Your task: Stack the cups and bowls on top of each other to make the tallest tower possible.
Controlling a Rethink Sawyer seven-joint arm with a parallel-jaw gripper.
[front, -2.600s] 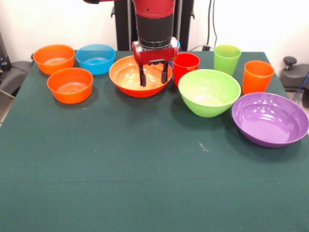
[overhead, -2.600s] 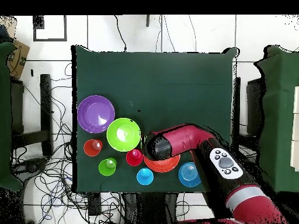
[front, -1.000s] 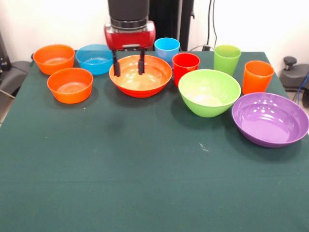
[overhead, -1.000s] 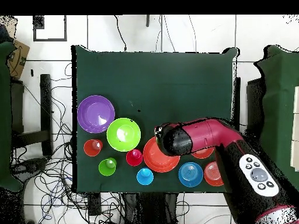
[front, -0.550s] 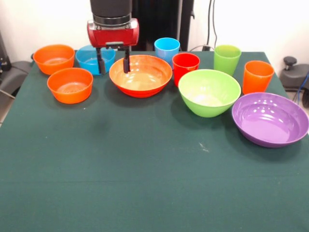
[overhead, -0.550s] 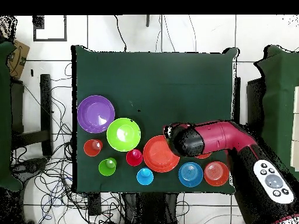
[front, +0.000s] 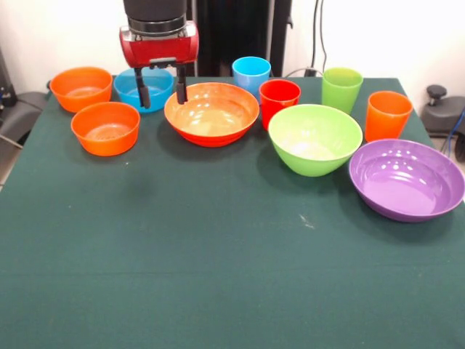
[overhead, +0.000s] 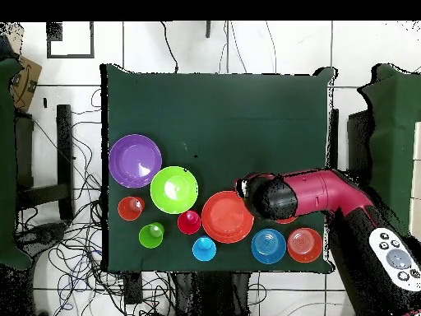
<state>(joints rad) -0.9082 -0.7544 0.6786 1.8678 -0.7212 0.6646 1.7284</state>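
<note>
No brand, label or writing can be read on any of the plastic pieces or on the dark green cloth-covered table (front: 218,276).

The red and black gripper (front: 160,91) hangs in the upper left of the front view, its two dark fingers (front: 143,97) spread apart with nothing between them. They hang in front of the small glossy blue plastic bowl (front: 138,83) and just left of the large glossy orange-red plastic bowl (front: 211,113); whether they touch either cannot be told.

There are six bowls. Three are large: the orange-red one at upper centre, the lime green plastic bowl (front: 315,138) to its right, and the purple plastic bowl (front: 407,179) at the right edge. Three are small: the blue one, plus two orange plastic bowls, one (front: 81,88) at far upper left and one (front: 106,127) just below it.

There are four tapered plastic tumblers along the top of the front view: the light blue cup (front: 251,73), red cup (front: 280,100), lime green cup (front: 341,89) and orange cup (front: 387,115).

Every piece stands singly on the cloth; no tower is built.

In the overhead view the red arm (overhead: 316,193) reaches in from the lower right, covering part of one small orange bowl.
</note>
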